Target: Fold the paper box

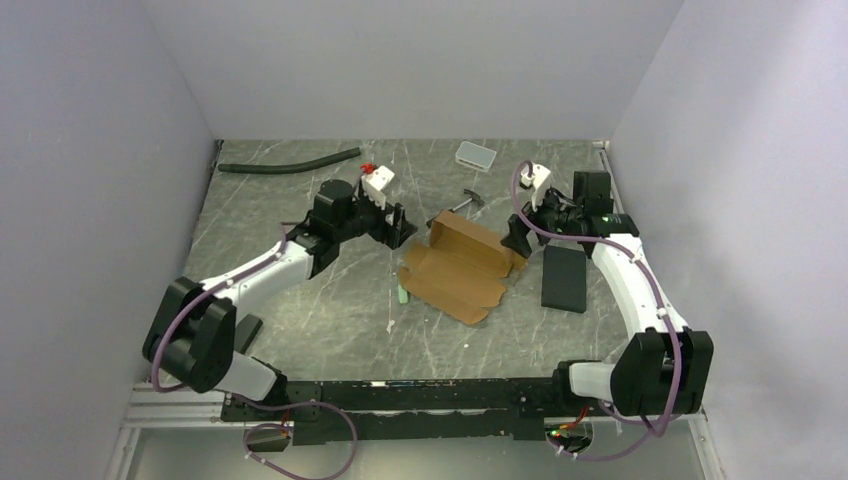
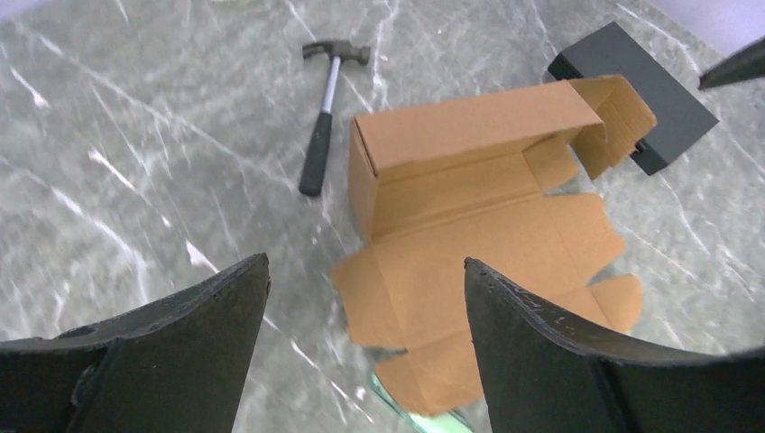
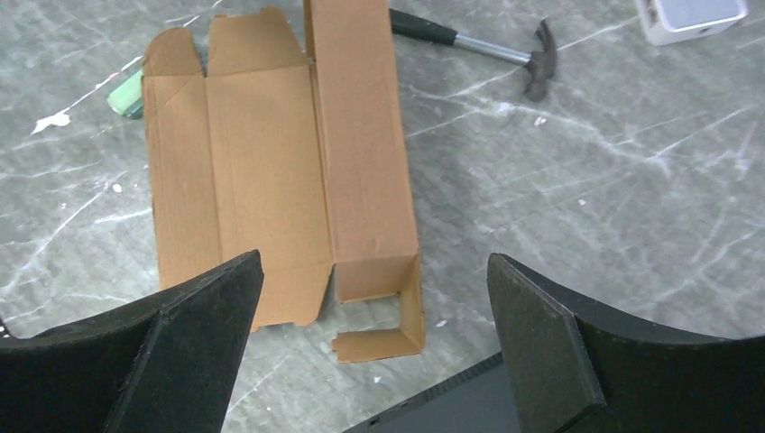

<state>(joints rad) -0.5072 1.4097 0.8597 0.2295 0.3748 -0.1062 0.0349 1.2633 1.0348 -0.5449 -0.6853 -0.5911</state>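
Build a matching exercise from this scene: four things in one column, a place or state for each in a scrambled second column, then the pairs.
Things:
1. paper box
2. hammer
3. black slab
4. hose

Place or state:
A. curved, lying at the far left
B. flat, just right of the box in the top view
C. partly folded, one long panel raised
D. just beyond the box, dark handle

Pairs: 1-C, 2-D, 3-B, 4-A
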